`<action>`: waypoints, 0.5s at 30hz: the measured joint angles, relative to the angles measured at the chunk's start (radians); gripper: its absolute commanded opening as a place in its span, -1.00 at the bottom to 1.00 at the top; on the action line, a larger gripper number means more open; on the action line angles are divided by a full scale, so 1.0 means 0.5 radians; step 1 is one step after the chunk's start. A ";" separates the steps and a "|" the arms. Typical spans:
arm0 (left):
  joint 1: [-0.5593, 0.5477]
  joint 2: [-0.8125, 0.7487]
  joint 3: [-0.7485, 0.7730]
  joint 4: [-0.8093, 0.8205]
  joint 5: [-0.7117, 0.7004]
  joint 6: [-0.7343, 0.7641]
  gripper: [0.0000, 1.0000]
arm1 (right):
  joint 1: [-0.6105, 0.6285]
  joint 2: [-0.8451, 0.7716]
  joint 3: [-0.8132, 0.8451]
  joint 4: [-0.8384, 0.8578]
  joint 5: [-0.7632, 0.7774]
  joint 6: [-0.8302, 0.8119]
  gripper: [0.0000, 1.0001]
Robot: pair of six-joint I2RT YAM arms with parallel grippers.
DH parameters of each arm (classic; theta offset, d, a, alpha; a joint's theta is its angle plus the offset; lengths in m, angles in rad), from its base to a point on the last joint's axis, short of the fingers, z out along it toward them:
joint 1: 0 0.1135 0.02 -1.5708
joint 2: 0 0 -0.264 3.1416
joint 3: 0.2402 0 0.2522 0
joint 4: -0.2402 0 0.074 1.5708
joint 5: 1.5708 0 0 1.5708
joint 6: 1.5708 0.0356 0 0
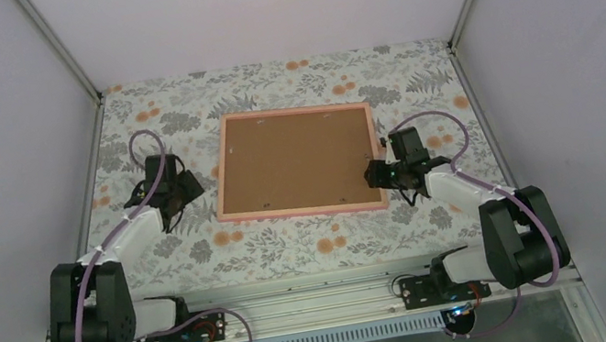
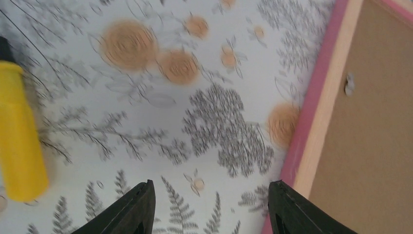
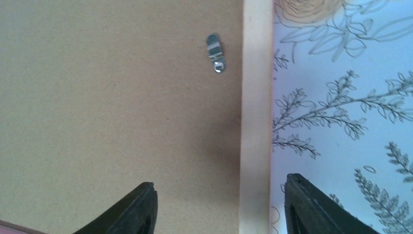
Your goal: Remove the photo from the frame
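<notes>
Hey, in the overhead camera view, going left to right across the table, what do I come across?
The left gripper, then the pink frame lying back side up, then the right gripper at its right edge.

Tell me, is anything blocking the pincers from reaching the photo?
Yes. The frame lies back-up, and its brown backing board, with a metal clip near its edge, covers the whole opening. The photo itself cannot be seen.
</notes>
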 measured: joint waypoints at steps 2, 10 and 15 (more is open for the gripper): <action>-0.034 -0.020 -0.043 -0.018 0.058 0.015 0.20 | 0.001 0.000 0.001 -0.027 0.036 0.011 0.26; -0.134 -0.043 -0.172 -0.031 0.300 0.064 0.20 | 0.001 0.036 0.031 -0.099 0.175 0.031 0.43; -0.193 0.023 -0.201 0.040 0.398 0.069 0.20 | 0.001 0.152 0.056 -0.076 0.150 0.031 0.43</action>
